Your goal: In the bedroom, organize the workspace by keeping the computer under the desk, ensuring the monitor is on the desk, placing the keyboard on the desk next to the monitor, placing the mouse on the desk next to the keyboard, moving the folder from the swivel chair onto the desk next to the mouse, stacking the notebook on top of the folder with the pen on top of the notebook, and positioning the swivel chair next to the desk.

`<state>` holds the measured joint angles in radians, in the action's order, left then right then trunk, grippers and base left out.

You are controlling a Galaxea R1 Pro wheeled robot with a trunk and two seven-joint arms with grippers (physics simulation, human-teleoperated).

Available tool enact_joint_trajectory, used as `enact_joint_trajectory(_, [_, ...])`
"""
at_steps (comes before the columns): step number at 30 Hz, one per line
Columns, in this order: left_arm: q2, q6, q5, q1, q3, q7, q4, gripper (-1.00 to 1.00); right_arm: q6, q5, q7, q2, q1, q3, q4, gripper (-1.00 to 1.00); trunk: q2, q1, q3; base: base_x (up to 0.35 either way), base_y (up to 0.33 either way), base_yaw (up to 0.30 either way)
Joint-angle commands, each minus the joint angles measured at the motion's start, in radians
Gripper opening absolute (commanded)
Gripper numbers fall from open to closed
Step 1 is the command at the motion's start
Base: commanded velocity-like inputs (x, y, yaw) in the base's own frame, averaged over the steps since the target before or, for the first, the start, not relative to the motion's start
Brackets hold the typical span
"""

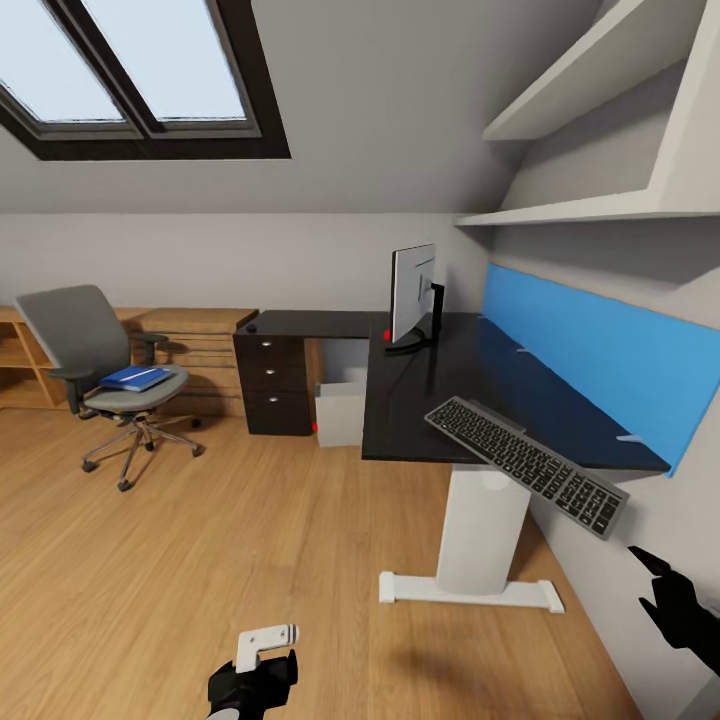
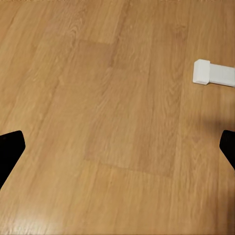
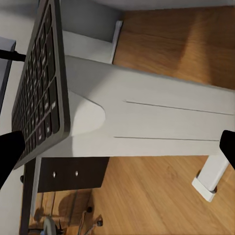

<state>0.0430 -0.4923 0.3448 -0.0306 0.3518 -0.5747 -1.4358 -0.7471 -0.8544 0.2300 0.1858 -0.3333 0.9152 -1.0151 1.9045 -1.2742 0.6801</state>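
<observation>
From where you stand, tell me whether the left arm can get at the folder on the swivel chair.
Probably not. The folder lies on the swivel chair seat far across the floor, while the left gripper hangs low near the robot. Nothing blocks the way, but the base would likely need to drive closer.

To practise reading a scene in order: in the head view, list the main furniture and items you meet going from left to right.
swivel chair → folder → dark drawer unit → computer → monitor → keyboard → right gripper

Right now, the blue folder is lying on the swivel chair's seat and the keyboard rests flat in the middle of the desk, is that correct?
Not quite: the head view shows the keyboard tilted and overhanging the desk's near edge. The blue folder does lie on the swivel chair's seat.
</observation>
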Motion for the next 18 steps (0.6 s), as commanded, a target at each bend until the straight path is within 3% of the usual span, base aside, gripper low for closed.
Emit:
enact_joint_trajectory(1, [0.000, -0.002, 0.010, 0.000, 0.001, -0.008, -0.002, 1.00, -0.006, 0.003, 0.005, 0.000, -0.001, 0.003, 0.000, 1.00, 0.000, 0.000, 0.001, 0.006, 0.000, 0.000])
enact_joint_trajectory(18, [0.000, 0.000, 0.010, 0.000, 0.001, -0.008, -0.002, 1.00, -0.006, 0.003, 0.005, 0.000, -0.001, 0.003, 0.001, 1.00, -0.014, 0.008, -0.005, 0.019, 0.000, 0.000])
